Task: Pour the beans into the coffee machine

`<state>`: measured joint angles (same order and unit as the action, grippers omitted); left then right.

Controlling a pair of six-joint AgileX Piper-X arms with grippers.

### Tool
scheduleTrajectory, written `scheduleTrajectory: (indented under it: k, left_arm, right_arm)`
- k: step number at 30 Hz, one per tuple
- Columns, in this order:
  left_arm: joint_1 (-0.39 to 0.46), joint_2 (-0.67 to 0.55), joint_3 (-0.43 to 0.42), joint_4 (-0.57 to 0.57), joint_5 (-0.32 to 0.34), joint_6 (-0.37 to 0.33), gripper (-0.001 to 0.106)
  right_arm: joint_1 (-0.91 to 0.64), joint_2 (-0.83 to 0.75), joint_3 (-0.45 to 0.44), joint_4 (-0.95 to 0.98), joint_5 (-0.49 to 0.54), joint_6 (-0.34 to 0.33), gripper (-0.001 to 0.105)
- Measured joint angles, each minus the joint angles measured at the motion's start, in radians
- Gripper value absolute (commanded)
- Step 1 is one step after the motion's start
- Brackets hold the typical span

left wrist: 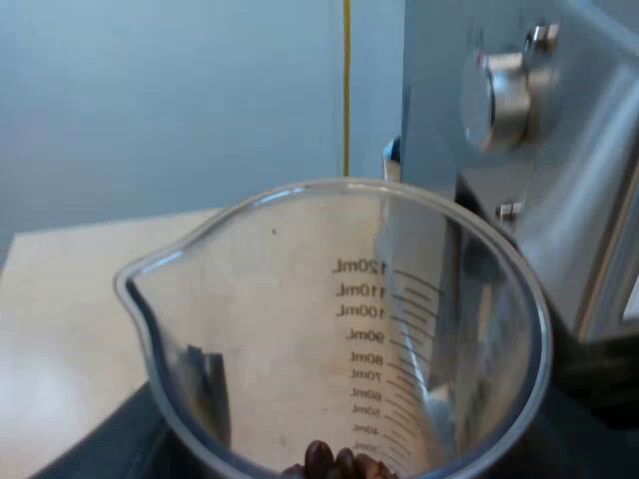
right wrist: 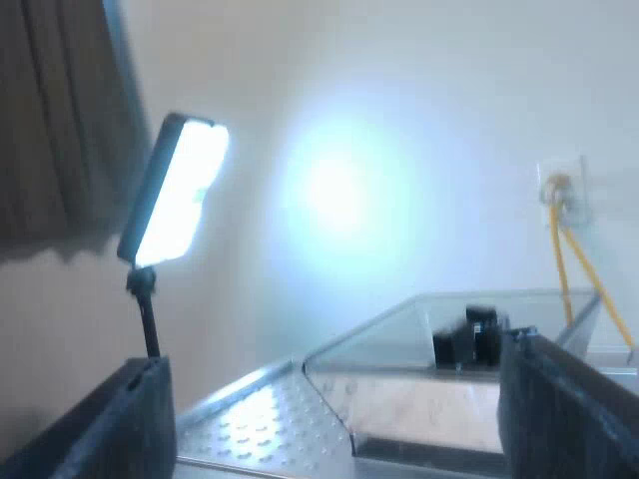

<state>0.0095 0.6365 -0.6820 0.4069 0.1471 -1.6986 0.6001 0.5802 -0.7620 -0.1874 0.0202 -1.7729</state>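
Left wrist view: left gripper point(left wrist: 349, 444) is clamping the measuring glass point(left wrist: 300, 299), a few beans point(left wrist: 334, 464) lying at its bottom, the glass hanging just beside the espresso machine point(left wrist: 589, 230), near its metal knob point(left wrist: 499, 95). Right wrist view: right gripper point(right wrist: 334, 359) is hovering spread wide, holding nothing, over the machine's studded top point(right wrist: 260, 419) and facing the clear bean hopper point(right wrist: 399, 344); a lit lamp panel point(right wrist: 175, 190) is glowing beyond.

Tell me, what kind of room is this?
Probably a test room set up for coffee-making, not a home kitchen: an espresso machine, a measuring glass with a few beans, and a bright light panel on a stand.
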Motion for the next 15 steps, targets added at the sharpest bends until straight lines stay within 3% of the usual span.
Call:
scheduleTrajectory:
  k: [8,15]
  left_arm:
    - [0.000,0.010,-0.112,0.006,0.000,0.000,0.047]
    - [0.000,0.118,-0.279,0.050,0.000,0.000,0.047]
  right_arm:
    - [0.000,-0.003,0.000,0.004,0.000,0.000,0.068]
    - [0.000,-0.003,0.000,0.073,0.003,0.000,0.068]
